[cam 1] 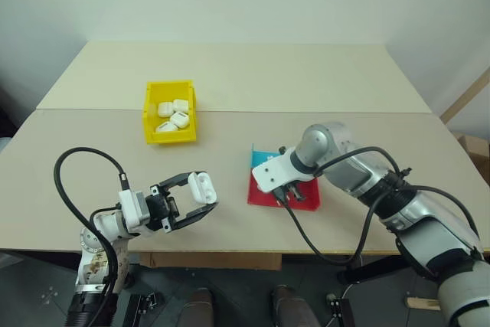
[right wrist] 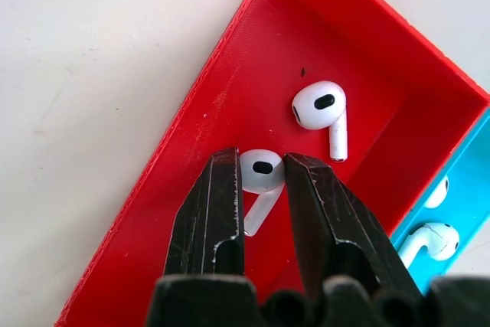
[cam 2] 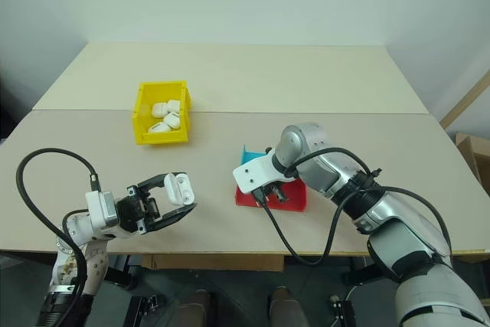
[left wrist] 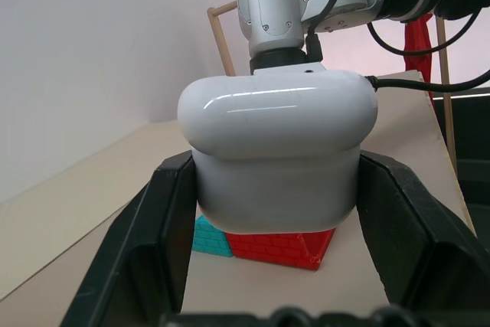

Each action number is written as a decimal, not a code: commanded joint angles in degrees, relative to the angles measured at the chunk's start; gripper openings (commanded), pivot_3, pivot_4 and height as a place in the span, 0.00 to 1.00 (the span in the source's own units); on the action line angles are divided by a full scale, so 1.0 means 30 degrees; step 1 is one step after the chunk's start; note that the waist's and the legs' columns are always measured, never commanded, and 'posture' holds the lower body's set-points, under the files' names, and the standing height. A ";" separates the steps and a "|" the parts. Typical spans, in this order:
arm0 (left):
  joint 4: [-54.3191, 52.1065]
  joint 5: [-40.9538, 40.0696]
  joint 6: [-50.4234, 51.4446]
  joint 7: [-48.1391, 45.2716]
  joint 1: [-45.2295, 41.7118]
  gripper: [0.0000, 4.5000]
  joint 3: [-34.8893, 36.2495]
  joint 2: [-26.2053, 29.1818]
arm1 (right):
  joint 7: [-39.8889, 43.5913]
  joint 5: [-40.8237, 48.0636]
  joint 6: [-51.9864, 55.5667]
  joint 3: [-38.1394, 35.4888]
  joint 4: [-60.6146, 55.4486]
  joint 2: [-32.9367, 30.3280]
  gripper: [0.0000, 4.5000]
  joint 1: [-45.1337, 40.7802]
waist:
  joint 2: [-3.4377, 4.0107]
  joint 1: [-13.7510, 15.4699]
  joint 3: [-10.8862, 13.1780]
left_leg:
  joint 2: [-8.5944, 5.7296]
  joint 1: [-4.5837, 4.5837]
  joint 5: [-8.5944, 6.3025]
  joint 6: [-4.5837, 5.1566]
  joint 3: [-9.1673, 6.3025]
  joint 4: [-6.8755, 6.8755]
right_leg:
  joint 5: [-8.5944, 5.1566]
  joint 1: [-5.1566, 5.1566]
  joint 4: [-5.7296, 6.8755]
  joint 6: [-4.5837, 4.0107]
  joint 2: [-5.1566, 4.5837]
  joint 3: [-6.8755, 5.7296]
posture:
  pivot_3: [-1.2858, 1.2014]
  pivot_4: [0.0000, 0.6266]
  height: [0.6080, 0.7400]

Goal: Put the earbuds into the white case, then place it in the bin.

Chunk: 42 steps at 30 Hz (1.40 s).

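Note:
My left gripper (cam 1: 207,193) hangs above the table's near edge, shut on the white case (cam 1: 203,186), which bulges between the black fingers (left wrist: 145,250) in the left wrist view. My right gripper (right wrist: 260,157) points down into the red half of the tray (right wrist: 230,74). Its two fingers press either side of the head of one of the earbuds (right wrist: 264,175), which lies on the tray floor. A second earbud (right wrist: 320,106) lies loose just beyond it. Two more earbuds (right wrist: 432,239) rest in the cyan half. The yellow bin (cam 1: 170,138) stands to the far left of the tray.
Several white cases (cam 1: 174,112) lie inside the bin. The red-and-cyan tray (cam 1: 308,201) sits near the table's front edge, right of centre. A seam (cam 1: 306,111) crosses the tabletop under the bin. Black cables (cam 1: 69,189) loop from both arms.

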 commanded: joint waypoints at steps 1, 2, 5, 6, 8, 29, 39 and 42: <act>-0.0855 -0.0496 0.0035 0.0195 -0.0427 0.62 -0.0076 0.0040 | 0.0092 0.0431 0.1103 -0.1716 -0.1989 -0.0379 0.14 0.0017 | 0.0001 0.0006 0.0000 | -0.0001 -0.0002 0.0000 0.0000 0.0001 0.0000 | 0.0000 -0.0001 0.0000 0.0000 -0.0001 0.0000 | 0.52 0.24 1.00; -0.0934 -0.0607 0.0127 0.0202 -0.0465 0.62 -0.0106 0.0024 | -0.0002 0.0434 0.1408 -0.2017 -0.2396 -0.0459 0.14 0.0072 | 0.0001 0.0007 0.0001 | -0.0001 -0.0003 0.0000 0.0000 -0.0001 0.0000 | 0.0000 0.0000 -0.0001 0.0000 -0.0001 0.0000 | 0.52 0.24 1.00; -0.1272 -0.1139 0.0332 0.0425 -0.0939 0.62 -0.0289 -0.0427 | -0.0459 0.1438 0.3865 -0.4402 -0.4860 -0.0684 0.14 0.0450 | 0.0002 0.0044 0.0002 | -0.0004 -0.0007 0.0000 0.0000 -0.0002 0.0000 | 0.0000 0.0000 -0.0003 0.0000 -0.0004 0.0000 | 0.52 0.24 1.00; -0.1414 -0.1208 0.0491 0.0593 -0.1028 0.62 -0.0331 -0.0497 | -0.0594 0.1750 0.4616 -0.5016 -0.5538 -0.0744 0.14 0.0559 | 0.0001 0.0052 0.0002 | -0.0004 -0.0014 0.0000 0.0000 -0.0010 0.0000 | 0.0000 -0.0001 -0.0004 0.0000 -0.0004 -0.0003 | 0.52 0.24 1.00; -0.1997 -0.1431 0.1205 0.1064 -0.1154 0.62 -0.0475 -0.0572 | -0.1001 0.2701 0.6552 -0.6972 -0.7254 -0.0972 0.14 0.0962 | 0.0001 0.0057 0.0002 | -0.0004 -0.0009 0.0000 0.0000 -0.0016 0.0001 | 0.0000 0.0007 -0.0007 0.0000 -0.0002 -0.0008 | 0.52 0.24 1.00; -0.5099 -0.3356 0.8294 0.2480 -0.3952 0.62 -0.2986 -0.1121 | -0.8708 1.6343 0.2795 -1.8928 -1.4046 0.4503 0.14 0.8369 | 0.0002 -0.0017 0.0002 | -0.0003 0.0048 -0.0001 0.0000 -0.0068 -0.0004 | -0.0002 0.0148 -0.0080 0.0007 0.0016 -0.0059 | 0.52 0.24 1.00; -0.5433 -0.4041 0.8684 0.1405 -0.4146 0.62 -0.2932 -0.1317 | -0.7575 1.8908 -0.0015 -1.7243 -1.2311 0.4605 0.14 0.8768 | 0.0004 -0.0001 0.0004 | 0.0001 0.0044 -0.0001 0.0000 -0.0079 -0.0015 | -0.0002 0.0149 -0.0097 0.0006 0.0016 -0.0067 | 0.52 0.24 1.00; -0.5532 -0.4371 0.8965 0.1029 -0.4169 0.62 -0.2928 -0.1201 | -0.6684 1.9020 -0.0807 -1.6608 -1.1757 0.4390 0.14 0.8910 | 0.0004 -0.0001 0.0004 | -0.0001 0.0047 -0.0001 0.0000 -0.0078 -0.0015 | -0.0002 0.0152 -0.0099 0.0006 0.0016 -0.0067 | 0.52 0.24 1.00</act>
